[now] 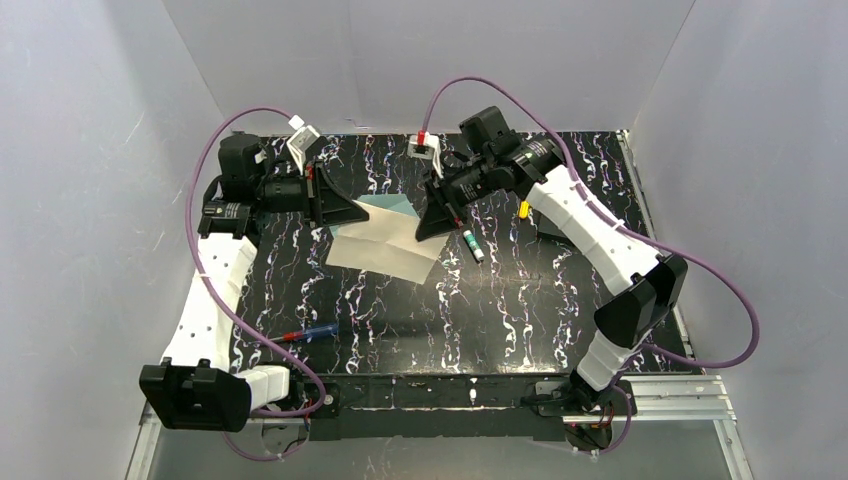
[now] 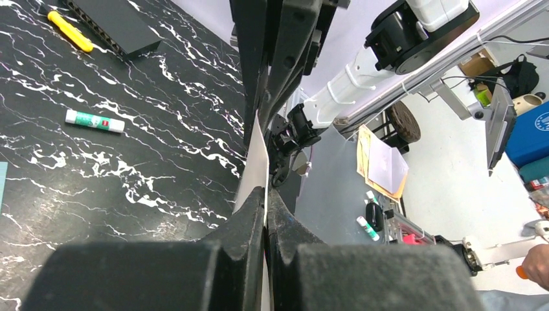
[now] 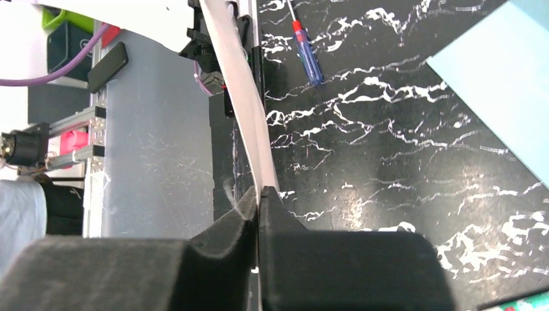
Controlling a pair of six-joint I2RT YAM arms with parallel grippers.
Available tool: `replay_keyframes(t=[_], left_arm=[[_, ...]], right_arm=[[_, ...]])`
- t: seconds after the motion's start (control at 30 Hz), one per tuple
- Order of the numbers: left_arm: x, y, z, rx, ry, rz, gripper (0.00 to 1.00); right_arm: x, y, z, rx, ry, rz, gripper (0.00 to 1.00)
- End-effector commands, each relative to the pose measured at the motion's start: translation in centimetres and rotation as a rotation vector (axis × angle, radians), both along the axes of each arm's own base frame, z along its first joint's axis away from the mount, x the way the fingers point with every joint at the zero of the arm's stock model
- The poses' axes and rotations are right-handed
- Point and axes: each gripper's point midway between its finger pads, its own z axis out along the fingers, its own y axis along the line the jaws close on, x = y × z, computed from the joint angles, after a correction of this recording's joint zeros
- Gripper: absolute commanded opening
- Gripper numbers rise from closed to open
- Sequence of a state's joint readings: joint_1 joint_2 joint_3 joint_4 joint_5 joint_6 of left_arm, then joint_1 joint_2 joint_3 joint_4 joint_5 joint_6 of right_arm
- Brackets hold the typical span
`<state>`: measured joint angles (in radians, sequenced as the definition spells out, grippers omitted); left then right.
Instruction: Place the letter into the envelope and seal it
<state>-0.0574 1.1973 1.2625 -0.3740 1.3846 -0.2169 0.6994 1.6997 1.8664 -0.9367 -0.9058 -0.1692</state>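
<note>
The letter (image 1: 385, 245), a pale tan sheet with a fold line, hangs over the middle of the black marbled table between both grippers. My left gripper (image 1: 352, 215) is shut on its left edge; in the left wrist view the sheet (image 2: 257, 155) stands edge-on, pinched at my gripper's (image 2: 267, 194) tips. My right gripper (image 1: 425, 225) pinches the right edge; in the right wrist view the sheet (image 3: 243, 97) runs up from my gripper's (image 3: 259, 192) closed tips. The teal envelope (image 1: 395, 206) lies flat behind the letter, partly covered, and appears as the envelope (image 3: 498, 71) at the right.
A glue stick (image 1: 472, 245) lies just right of the right gripper. A yellow pen-like item (image 1: 523, 209) and a black block (image 1: 555, 225) sit further right. A blue-handled screwdriver (image 1: 310, 334) lies at the near left. Two white fixtures (image 1: 425, 148) are mounted on my arms.
</note>
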Motion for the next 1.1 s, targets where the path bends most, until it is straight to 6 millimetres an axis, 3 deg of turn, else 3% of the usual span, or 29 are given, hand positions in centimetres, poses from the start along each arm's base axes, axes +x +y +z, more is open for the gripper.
replay_keyframes(t=[0.0, 0.2, 0.23, 0.33, 0.37, 0.43, 0.53, 0.6, 0.9, 1.0, 1.03, 1.07], left_arm=[[0.4, 0.1, 1.5, -0.008, -0.051, -0.003, 0.0], [2.3, -0.1, 1.2, -0.011, -0.008, -0.005, 0.0], [2.2, -0.1, 1.2, -0.014, -0.008, -0.013, 0.0], [1.7, -0.2, 1.5, -0.028, -0.01, -0.046, 0.0], [1.4, -0.3, 1.6, -0.032, -0.013, -0.06, 0.0], [0.9, -0.7, 1.8, -0.037, -0.021, -0.088, 0.0], [1.0, -1.1, 1.9, -0.036, -0.026, -0.097, 0.0], [1.1, -1.1, 2.0, -0.039, -0.026, -0.101, 0.0], [0.8, -1.0, 2.2, -0.042, -0.05, -0.106, 0.0], [1.1, -1.0, 2.2, -0.04, -0.049, -0.103, 0.0], [1.3, -1.0, 2.3, -0.035, -0.053, -0.09, 0.13], [1.8, -1.0, 2.3, -0.024, -0.057, -0.06, 0.35]], right_arm=[[-0.4, -2.3, 0.1, -0.062, -0.08, -0.043, 0.03], [-0.7, -3.4, 0.8, -0.058, -0.14, -0.069, 0.01], [-0.8, -3.4, 1.1, -0.049, -0.143, -0.066, 0.06], [-0.7, -2.8, 2.2, -0.005, -0.14, -0.058, 0.42], [-0.6, -2.3, 2.5, 0.018, -0.133, -0.053, 0.48], [-0.2, -0.6, 3.9, 0.101, -0.077, -0.052, 0.49], [0.5, 2.0, 5.8, 0.215, -0.007, -0.027, 0.47], [1.3, 2.7, 6.0, 0.227, -0.002, -0.036, 0.43], [0.4, 3.2, 6.5, 0.265, 0.07, 0.045, 0.31], [0.5, 3.3, 6.4, 0.268, 0.079, 0.035, 0.12], [0.8, 3.4, 6.4, 0.266, 0.074, 0.017, 0.02], [1.2, 3.5, 6.5, 0.262, 0.066, -0.009, 0.01]])
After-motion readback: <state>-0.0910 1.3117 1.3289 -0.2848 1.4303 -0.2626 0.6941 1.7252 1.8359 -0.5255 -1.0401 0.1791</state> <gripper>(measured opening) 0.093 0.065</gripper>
